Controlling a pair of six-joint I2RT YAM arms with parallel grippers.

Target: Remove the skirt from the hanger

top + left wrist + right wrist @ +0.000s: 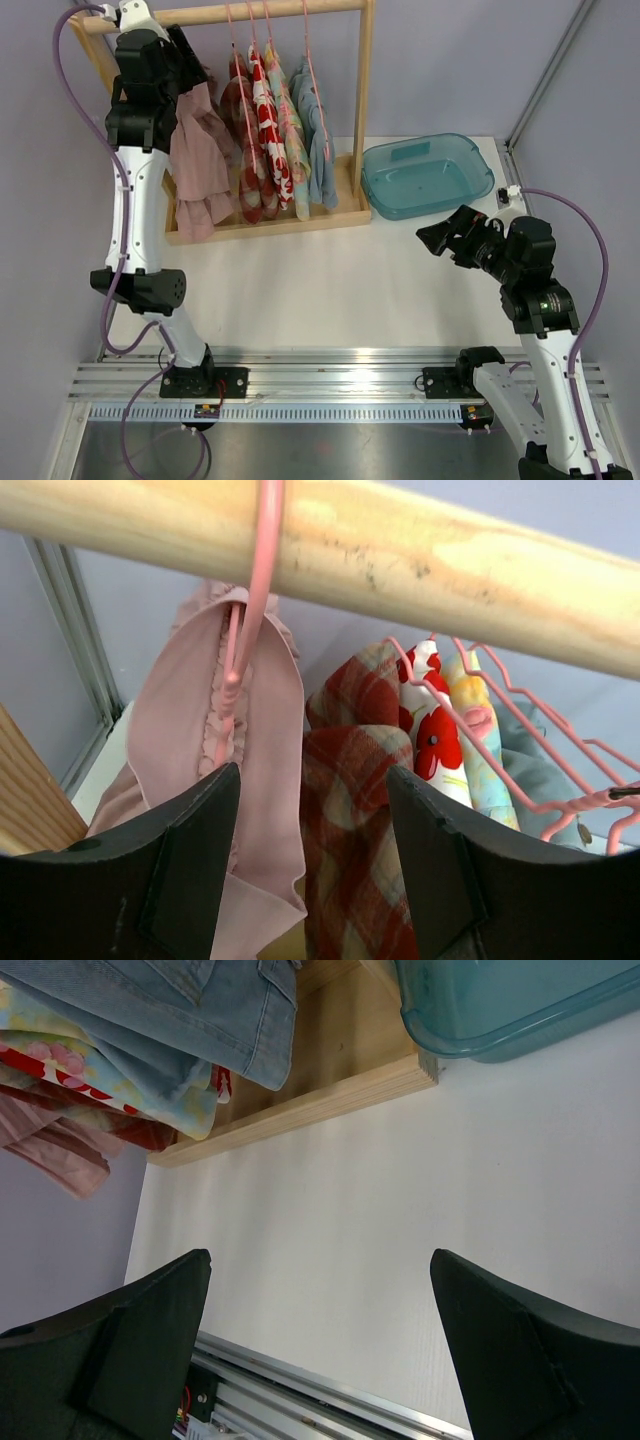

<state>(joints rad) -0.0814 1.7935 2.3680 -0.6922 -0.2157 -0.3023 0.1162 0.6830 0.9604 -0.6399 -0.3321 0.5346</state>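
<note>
Several garments hang on pink hangers from a wooden rail [220,12]. At the left is a pink ruffled garment [200,160], then a red plaid one [245,150]. I cannot tell which is the skirt. My left gripper [185,60] is raised to the rail, open and holding nothing. In the left wrist view the gripper [313,773] is just below the rail [450,570]. The pink garment [270,730], on its pink hanger [262,540], and the plaid one [350,780] show between the fingers. My right gripper [440,238] is open and empty above the table.
A red floral [268,130], a pastel floral [290,120] and a denim garment [318,130] hang further right. A teal bin [428,175] stands right of the rack's wooden base [300,1100]. In the right wrist view the gripper [320,1255] is over white table.
</note>
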